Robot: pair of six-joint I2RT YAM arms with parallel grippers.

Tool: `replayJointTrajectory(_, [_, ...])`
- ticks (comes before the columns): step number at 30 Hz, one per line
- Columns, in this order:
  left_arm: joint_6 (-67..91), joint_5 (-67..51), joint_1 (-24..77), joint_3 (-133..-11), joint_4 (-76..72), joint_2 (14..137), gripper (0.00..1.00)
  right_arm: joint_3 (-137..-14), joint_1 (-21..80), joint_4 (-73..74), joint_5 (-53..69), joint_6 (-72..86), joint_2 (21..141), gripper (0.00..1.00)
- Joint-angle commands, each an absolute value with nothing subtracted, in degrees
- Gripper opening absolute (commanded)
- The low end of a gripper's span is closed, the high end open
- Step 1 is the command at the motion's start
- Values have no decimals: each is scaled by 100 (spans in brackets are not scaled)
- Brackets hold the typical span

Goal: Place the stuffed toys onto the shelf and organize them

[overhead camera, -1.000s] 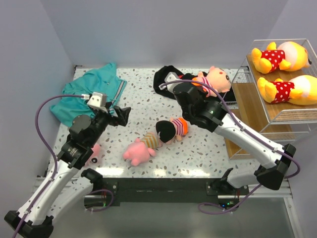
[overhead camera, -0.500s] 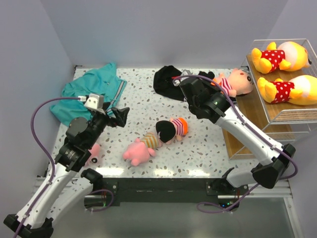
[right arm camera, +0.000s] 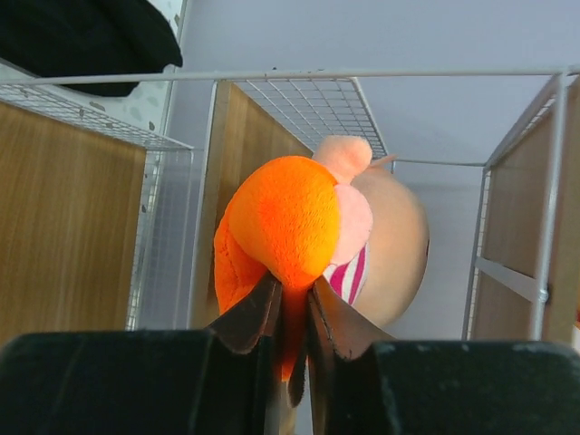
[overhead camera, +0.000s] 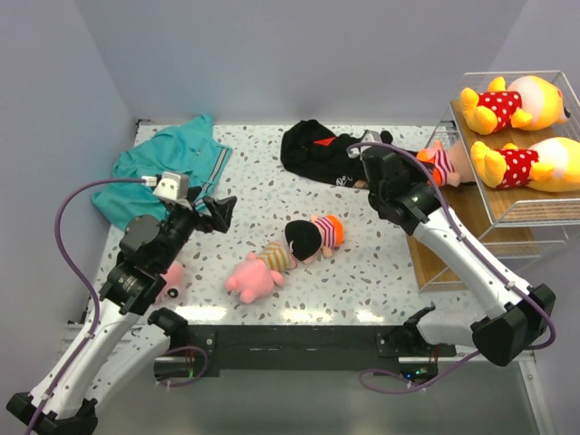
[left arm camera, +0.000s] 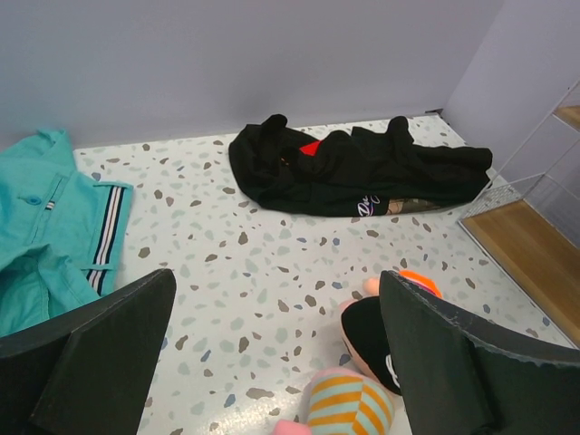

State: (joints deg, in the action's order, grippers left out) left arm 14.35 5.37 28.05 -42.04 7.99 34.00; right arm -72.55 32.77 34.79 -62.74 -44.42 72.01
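Shelf (right arm camera: 74, 210), right tool (right arm camera: 290, 304) pinching doll (right arm camera: 285, 213) (orange part)

Open-fronted shelf (overhead camera: 458, 198) bay, wire walls either side, doll (right arm camera: 290, 213) hanging between them, two bears (overhead camera: 504, 107) crowding the top tier

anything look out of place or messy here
Two crumpled garments stand out: a teal polo shirt at far left and a black garment at far centre. Both are clothes, not plush toys.
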Motion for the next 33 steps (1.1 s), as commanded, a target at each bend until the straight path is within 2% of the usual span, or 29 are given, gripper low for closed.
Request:
replayJointTrajectory(1, [1477,483,2821,-4351,624,3393,100,-6847,2954,2515,-6082,-5106,6926,16])
replayJointTrajectory(7, [1485,431,2821,-4351,606,3401,100,-6426,2839,1785,-5960,-5746,6812,21])
replayJointTrajectory(11, [1494,422,2821,-4342,606,3384,100,-6293,2699,1661,-5801,-5854,6794,30])
replayJointTrajectory(17, [1512,387,2821,-4342,598,3392,100,-6302,2496,1469,-5889,-5853,6812,34])
replayJointTrajectory(24, [1521,387,2821,-4325,607,3252,100,-6196,2470,1441,-5792,-5915,6741,48])
replayJointTrajectory(28, [1521,396,2821,-4333,615,3278,100,-6284,2610,1634,-5599,-5748,6733,61])
replayJointTrajectory(33, [1477,579,2821,-4377,703,3296,100,-6372,2961,1784,-5546,-5774,6776,67])
